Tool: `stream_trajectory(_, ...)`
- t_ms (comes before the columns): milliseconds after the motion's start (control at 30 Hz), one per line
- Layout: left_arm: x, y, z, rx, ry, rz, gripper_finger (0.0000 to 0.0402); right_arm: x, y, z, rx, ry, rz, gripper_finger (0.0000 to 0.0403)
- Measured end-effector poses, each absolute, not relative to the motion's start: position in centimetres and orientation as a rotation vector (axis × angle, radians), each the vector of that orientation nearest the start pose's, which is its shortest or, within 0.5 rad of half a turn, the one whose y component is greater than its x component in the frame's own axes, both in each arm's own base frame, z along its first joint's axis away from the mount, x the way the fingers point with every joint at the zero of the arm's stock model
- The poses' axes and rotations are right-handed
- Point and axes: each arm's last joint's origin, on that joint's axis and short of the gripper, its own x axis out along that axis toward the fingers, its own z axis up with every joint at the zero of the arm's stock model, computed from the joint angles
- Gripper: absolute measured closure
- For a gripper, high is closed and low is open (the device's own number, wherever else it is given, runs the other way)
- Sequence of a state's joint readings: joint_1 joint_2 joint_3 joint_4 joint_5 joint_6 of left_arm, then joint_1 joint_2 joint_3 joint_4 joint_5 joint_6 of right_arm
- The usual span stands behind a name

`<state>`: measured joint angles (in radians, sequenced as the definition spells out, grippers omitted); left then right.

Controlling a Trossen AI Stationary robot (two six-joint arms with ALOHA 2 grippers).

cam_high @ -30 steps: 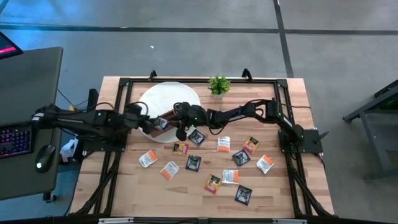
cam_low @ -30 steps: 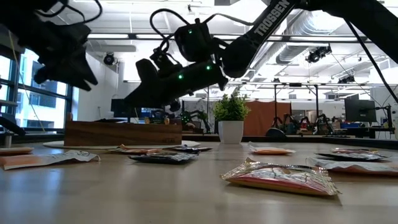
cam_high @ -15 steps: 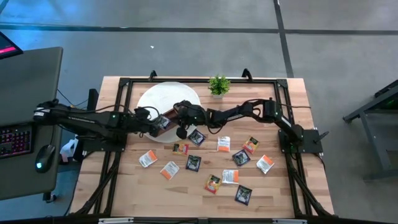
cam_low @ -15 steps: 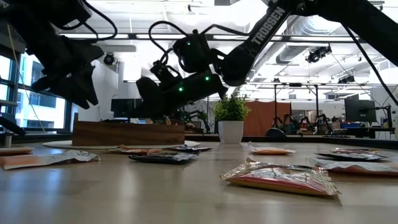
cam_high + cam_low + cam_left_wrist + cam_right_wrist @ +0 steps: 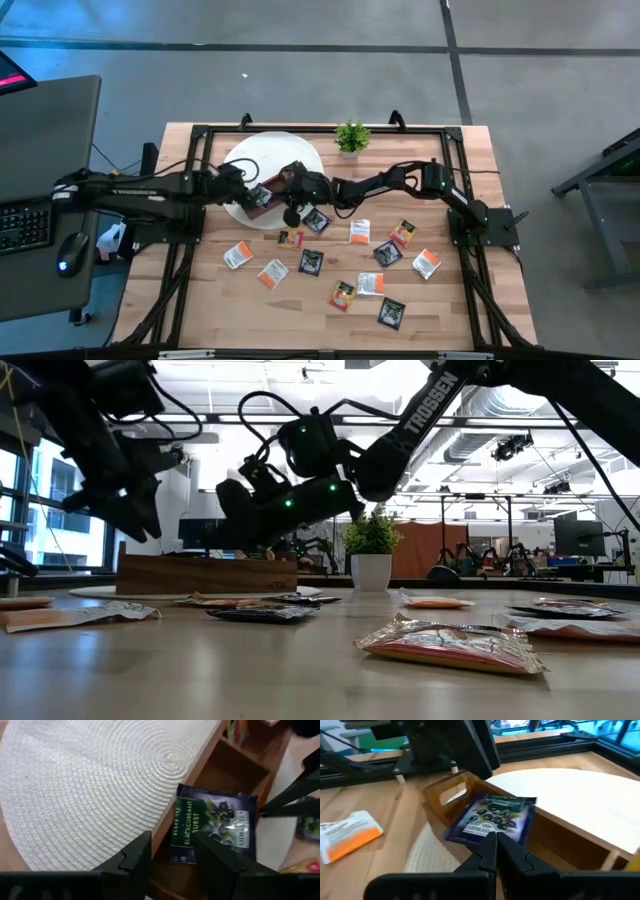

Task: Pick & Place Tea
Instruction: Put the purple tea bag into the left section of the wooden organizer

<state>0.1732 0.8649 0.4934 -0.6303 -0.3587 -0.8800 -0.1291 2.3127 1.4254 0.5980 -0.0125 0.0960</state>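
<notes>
A dark navy "Blackcurrant" tea sachet [image 5: 492, 817] sits over the brown wooden box [image 5: 270, 190], which stands on the round white mat [image 5: 275, 155]. My right gripper [image 5: 494, 847] reaches in from the table's right and is shut on this sachet [image 5: 215, 827]. My left gripper [image 5: 172, 855] is open and hovers over the box's left end, touching nothing. Several more sachets, dark, orange and white, lie flat on the table, such as an orange one [image 5: 290, 238] and a white one [image 5: 359, 231]. My right gripper pinches the dark sachet between its two fingers at the middle of the edge nearest to it [image 5: 493, 833]. The fingers [image 5: 282, 805] come from the table's right, slanting down. The sachet is tilted with its far end over a box compartment [image 5: 220, 775]; whether it touches the wood, I cannot tell.
A small green potted plant [image 5: 351, 137] stands near the far edge. Loose sachets spread over the table's middle and near right, from one at the left [image 5: 238, 254] to one at the right [image 5: 427, 263]. In the low view a crumpled sachet [image 5: 450, 645] lies close to the camera. A black frame [image 5: 200, 135] rims the table.
My left gripper has moved toward the table's right and come down over the box's left end. The box has shifted a little toward the table's right. My right gripper has kept the sachet over the box with little movement.
</notes>
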Motion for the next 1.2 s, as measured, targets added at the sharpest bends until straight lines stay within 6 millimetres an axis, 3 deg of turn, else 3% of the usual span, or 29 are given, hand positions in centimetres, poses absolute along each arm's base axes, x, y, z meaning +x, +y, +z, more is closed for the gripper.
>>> stream_trajectory(367, 16.0, 6.1, 18.5, -0.686, 0.740, 0.822, 0.0257, 48.6, -6.9, 11.5, 0.089, 0.324, -0.196, 0.0402)
stream_trajectory(833, 17.3, 7.2, 17.1, -0.698, 0.788, 0.778, 0.0258, 48.5, -6.9, 11.1, 0.081, 0.370, -0.218, 0.0402)
stream_trajectory(1200, 17.1, 7.2, 17.5, -0.644, 0.780, 0.754, 0.0336, 48.5, -6.9, 11.1, 0.080, 0.372, -0.209, 0.0402)
